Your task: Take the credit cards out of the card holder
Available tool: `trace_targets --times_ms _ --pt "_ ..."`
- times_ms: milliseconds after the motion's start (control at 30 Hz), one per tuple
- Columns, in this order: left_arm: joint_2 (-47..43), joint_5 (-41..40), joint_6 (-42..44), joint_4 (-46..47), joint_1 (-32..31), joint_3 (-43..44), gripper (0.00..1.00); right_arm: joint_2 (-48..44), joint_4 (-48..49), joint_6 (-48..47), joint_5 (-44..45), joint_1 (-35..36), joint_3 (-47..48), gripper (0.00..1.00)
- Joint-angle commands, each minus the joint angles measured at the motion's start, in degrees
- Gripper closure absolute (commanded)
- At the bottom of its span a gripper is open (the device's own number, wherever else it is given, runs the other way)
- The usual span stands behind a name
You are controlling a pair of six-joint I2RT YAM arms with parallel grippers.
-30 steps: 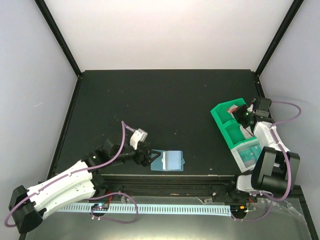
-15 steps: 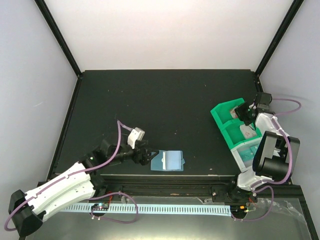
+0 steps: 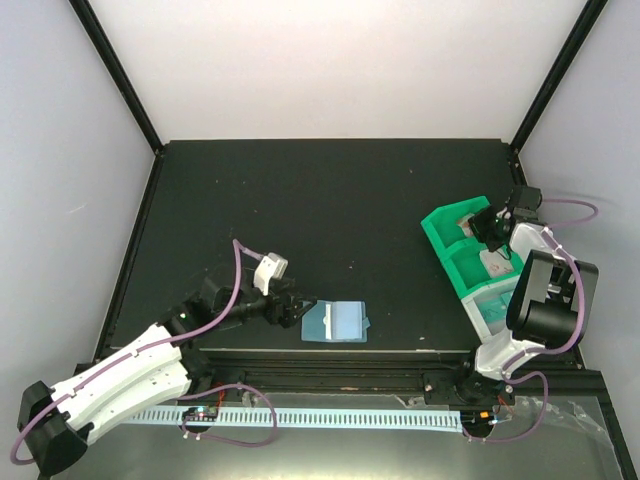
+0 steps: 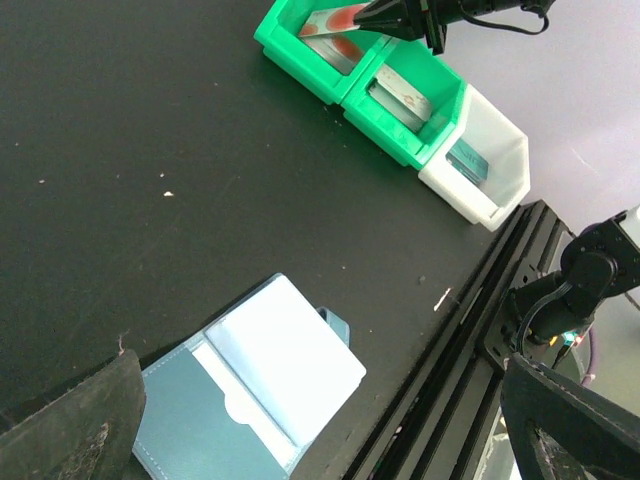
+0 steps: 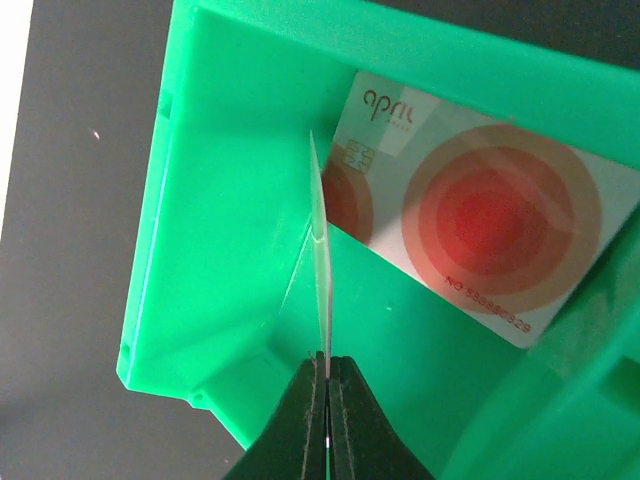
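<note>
The right gripper (image 5: 327, 378) pinches a credit card (image 5: 320, 250) by its near edge. It looks light, stiff and slippery. The left gripper (image 3: 290, 308) is spread wide, with the card holder (image 3: 335, 321) just ahead of it.

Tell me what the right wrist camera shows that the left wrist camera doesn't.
Only right wrist: the thin edge of the card pinched in the right gripper. Only left wrist: the open card holder on the table, plus the white bin with a teal card. Both: that gripper over the green bin holding the red-blotched card.
</note>
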Motion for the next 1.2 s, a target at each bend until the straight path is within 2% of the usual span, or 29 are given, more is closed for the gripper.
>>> trace_targets --times_ms 0,567,867,1167 --pt "0.3 1.2 0.7 1.9 1.0 0.6 0.01 1.9 3.6 0.6 -3.8 -1.0 1.6 0.99" --pt "0.4 2.3 0.0 3.2 1.8 -0.3 0.01 -1.5 3.9 0.4 -3.8 -4.6 0.3 0.99" --pt "0.6 2.1 -0.1 2.8 2.0 -0.3 0.01 0.8 3.8 1.2 -1.7 -4.8 0.6 0.99" --pt "0.4 1.8 0.2 1.8 2.3 0.1 0.01 2.0 -0.5 0.6 0.8 -4.8 2.8 0.93"
